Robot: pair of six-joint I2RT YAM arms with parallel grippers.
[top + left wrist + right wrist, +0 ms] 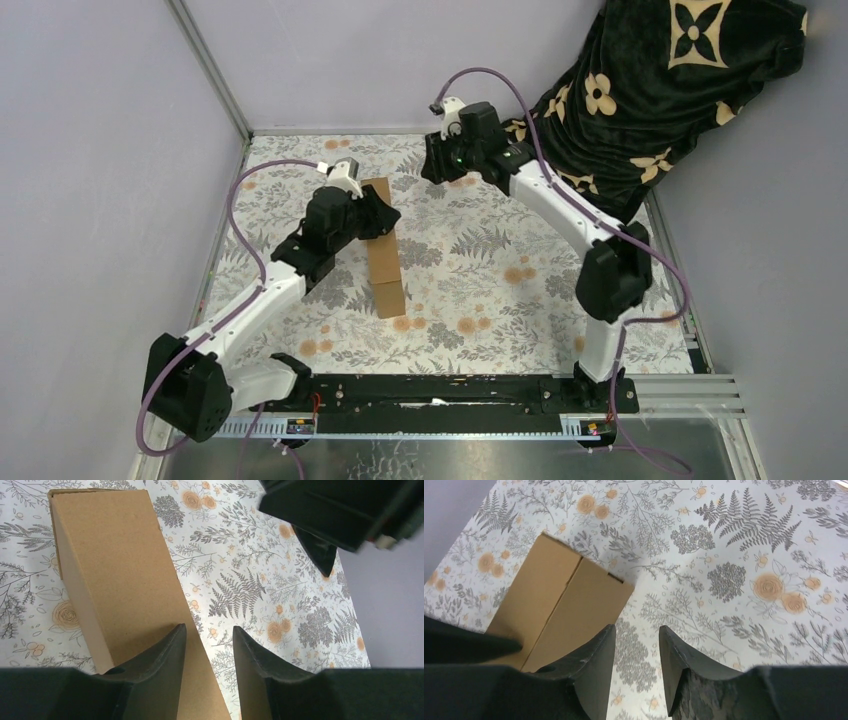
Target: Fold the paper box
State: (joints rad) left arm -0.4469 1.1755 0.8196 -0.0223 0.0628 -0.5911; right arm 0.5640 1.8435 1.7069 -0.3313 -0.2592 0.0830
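Observation:
The paper box is a closed, long brown cardboard box lying on the floral table mat, running from far to near in the top view. In the left wrist view the paper box fills the left half. My left gripper hovers above the box's right edge, open, with nothing between its fingers. My right gripper is raised over the mat to the right of the box's far end, open and empty. In the right wrist view the paper box lies at left. In the top view the left gripper is over the far half of the box.
A dark floral blanket is draped at the far right corner. Metal frame rails and grey walls bound the mat. The right arm's gripper body shows at the top right of the left wrist view.

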